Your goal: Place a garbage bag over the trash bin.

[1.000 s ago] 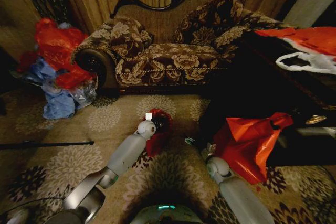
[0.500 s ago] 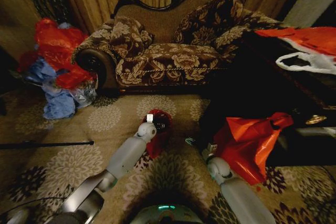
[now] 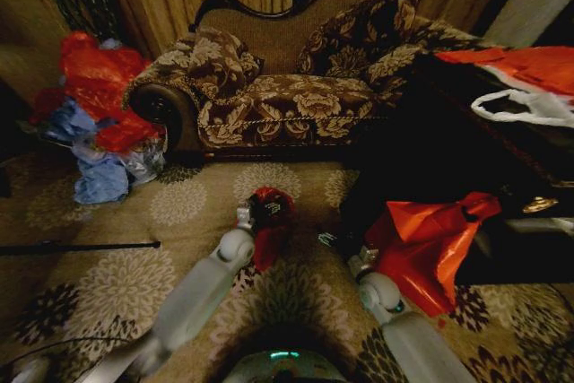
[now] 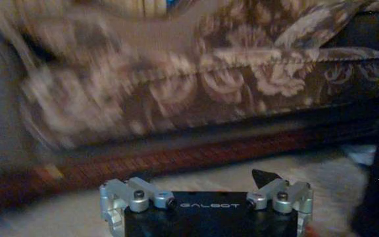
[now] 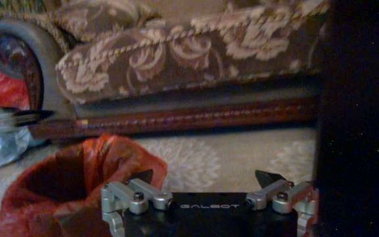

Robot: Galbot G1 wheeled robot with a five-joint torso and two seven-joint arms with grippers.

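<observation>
- Head view: the bag (image 3: pixel 269 226), red and glossy, stands on the carpet (image 3: pixel 134 266) in front of the sofa (image 3: pixel 287 96), between the two arms. Its mouth is up and dark inside, which suggests it is draped over the bin; the bin itself is hidden under the plastic.
- Head view: the left gripper (image 3: pixel 245 218) is raised well above the bag's left edge, clear of the rim. It grips no plastic. It is open and lifting away from the bin.
- Head view: the right gripper (image 3: pixel 330 241) is raised well above the carpet, to the right of the bag and apart from it, near the larger orange bag (image 3: pixel 421 239). It is rising.
- Left wrist view: the left gripper (image 4: pixel 203 178) faces the sofa base, its jaws wide apart with nothing visible between them.
- Right wrist view: the right gripper (image 5: pixel 206 178) has its jaws spread wide and empty. The bag (image 5: pixel 71 182) stands open-mouthed just beside it, on the sofa-arm side. The mouth looks rounded out, so the lining seems largely done; the rim fit remains unverified.
</observation>
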